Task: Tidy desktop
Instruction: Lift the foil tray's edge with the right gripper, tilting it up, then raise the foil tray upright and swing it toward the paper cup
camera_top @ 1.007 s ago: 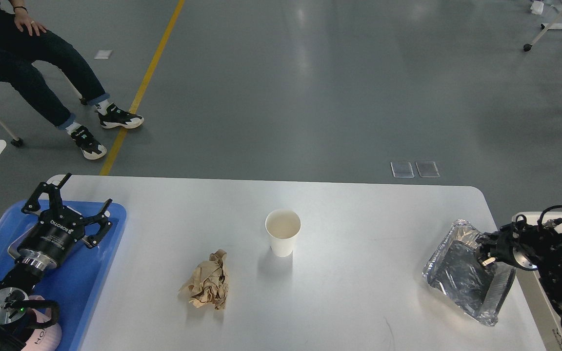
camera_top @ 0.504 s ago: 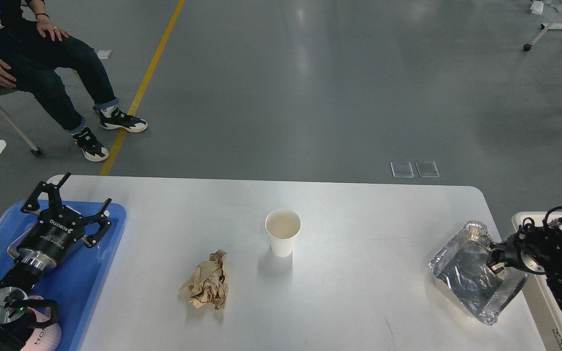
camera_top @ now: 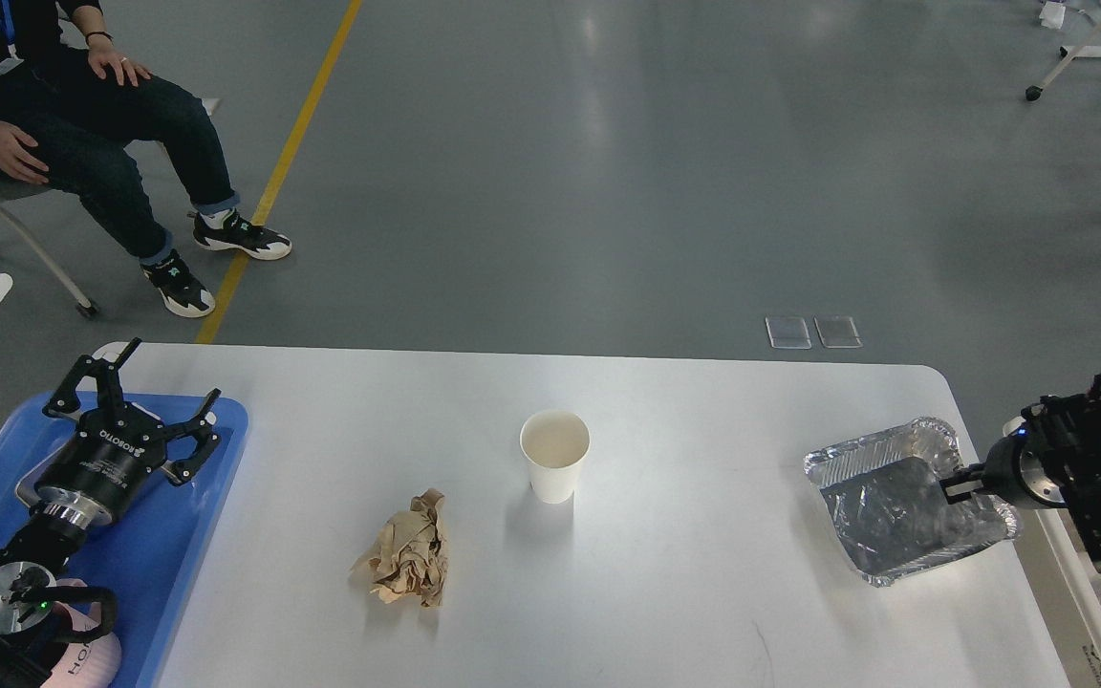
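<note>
One desktop [camera_top: 703,592], long axis left-right.

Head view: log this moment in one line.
left gripper open over blue tray | right gripper at foil tray | cup, paper wad on desktop

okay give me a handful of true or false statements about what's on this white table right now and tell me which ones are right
1. The paper cup stands upright near the middle of the desktop. True.
2. The crumpled brown paper lies inside the foil tray. False: it lies on the bare desktop, left of the cup and nearer the robot.
3. The left end effector hangs open over the blue tray. True.
4. The foil tray sits on the desktop's left side. False: it is at the right edge, with the right end effector at its right rim.
5. The cup lies on its side. False: its open mouth faces up.
</note>
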Robot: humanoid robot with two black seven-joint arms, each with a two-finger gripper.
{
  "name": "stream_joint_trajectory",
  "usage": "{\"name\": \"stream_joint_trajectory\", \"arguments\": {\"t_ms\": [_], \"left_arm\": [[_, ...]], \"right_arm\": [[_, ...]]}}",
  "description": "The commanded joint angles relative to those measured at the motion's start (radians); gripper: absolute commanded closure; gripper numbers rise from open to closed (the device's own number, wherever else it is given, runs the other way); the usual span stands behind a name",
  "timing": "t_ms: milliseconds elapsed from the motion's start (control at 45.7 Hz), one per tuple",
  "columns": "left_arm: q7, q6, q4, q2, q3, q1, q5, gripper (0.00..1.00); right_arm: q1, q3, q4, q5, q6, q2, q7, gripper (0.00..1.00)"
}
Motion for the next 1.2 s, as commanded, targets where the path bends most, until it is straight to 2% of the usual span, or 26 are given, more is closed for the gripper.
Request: {"name": "stream_joint_trajectory", "arguments": {"t_ms": [0, 328, 569, 1182], "left_arm": [[0.0, 0.0, 0.0, 0.0, 0.0, 0.0, 0.001, 0.03], [0.002, 0.008, 0.0, 0.0, 0.003, -0.005, 0.002, 0.03], [0.002, 0.01, 0.0, -0.001, 0.009, -0.005, 0.002, 0.03], [0.003, 0.013, 0.003, -0.001, 0.017, -0.003, 0.004, 0.03]], "right_arm": [[0.018, 0.0, 0.003, 0.059, 0.055, 0.001, 0.024, 1.0], [0.053, 0.0, -0.004, 0.188, 0.259, -0.002, 0.035, 1.0], [0.084, 0.003, -0.009, 0.41, 0.392, -0.003, 0.026, 1.0], [0.084, 0.08, -0.007, 0.926, 0.401, 0.049, 0.021, 1.0]]}}
